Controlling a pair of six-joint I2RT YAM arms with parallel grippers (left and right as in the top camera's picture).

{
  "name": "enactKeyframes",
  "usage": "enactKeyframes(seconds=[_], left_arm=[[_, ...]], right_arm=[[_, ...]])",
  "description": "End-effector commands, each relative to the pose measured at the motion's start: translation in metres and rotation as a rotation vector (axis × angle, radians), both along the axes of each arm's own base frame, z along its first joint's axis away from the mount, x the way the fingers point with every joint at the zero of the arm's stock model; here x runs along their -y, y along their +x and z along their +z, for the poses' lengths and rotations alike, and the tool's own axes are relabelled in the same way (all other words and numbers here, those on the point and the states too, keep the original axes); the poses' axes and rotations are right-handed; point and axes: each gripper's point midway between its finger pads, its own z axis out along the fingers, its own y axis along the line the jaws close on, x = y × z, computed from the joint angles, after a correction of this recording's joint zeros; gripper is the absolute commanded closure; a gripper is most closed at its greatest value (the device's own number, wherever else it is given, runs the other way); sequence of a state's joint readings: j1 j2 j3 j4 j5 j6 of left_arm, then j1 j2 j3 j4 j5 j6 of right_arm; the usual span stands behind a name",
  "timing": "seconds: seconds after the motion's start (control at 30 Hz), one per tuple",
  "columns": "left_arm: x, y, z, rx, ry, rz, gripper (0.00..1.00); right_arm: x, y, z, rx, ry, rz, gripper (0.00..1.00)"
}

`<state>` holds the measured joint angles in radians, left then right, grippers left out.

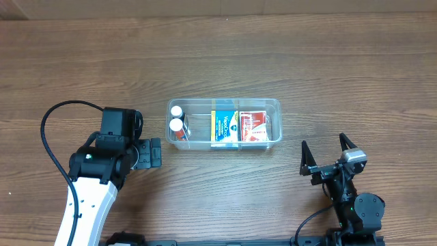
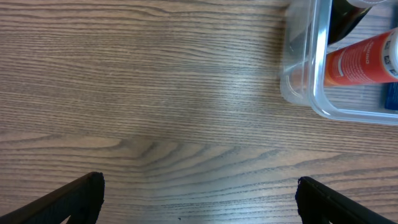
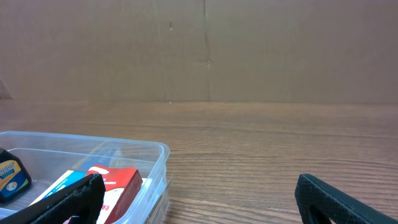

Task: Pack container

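two claws, both released. the container (image 1: 199,119) sits near the middle of the table (image 1: 341,61), its long side running left to right. inside it i see two white-capped bottles at the left end, one (image 1: 177,111) farther and one (image 1: 177,126) nearer, a blue box (image 1: 224,127) in the middle and a red box (image 1: 252,127) just to its right. the left gripper (image 1: 158,153) is near the container's near-left corner without touching it, fingers spread wide over bare wood. the right gripper (image 1: 323,141) is nearer to me and off to the right, apart from the container, fingers spread with nothing between them.
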<state>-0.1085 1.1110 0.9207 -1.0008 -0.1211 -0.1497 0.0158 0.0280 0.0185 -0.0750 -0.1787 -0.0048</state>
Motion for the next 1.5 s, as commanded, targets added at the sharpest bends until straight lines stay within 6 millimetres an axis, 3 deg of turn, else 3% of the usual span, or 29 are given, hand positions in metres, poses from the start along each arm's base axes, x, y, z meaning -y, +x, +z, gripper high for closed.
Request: enactKeyframes(seconds=[0.0,0.97,1.2,1.33,1.47], left_arm=[[-0.003,0.0,-0.002,-0.005,0.01,0.016,0.0],[-0.003,0.0,0.0,0.004,0.009,0.016,0.0],[-0.016,0.0,0.032,0.155,0.07,0.028,0.0],[-0.019,0.004,0.071,0.369,0.097,-0.023,0.0],[-0.024,0.002,0.079,0.488,0.076,0.003,0.0]], right_arm=[[-0.003,-0.001,-0.001,0.009,-0.01,0.016,0.0],[-0.003,-0.001,-0.001,0.009,-0.01,0.016,0.0],[-0.003,-0.001,-0.001,0.01,-0.01,0.016,0.0],[-0.003,-0.001,-0.001,0.009,-0.01,0.016,0.0],[-0.003,-0.001,-0.001,0.009,-0.01,0.016,0.0]])
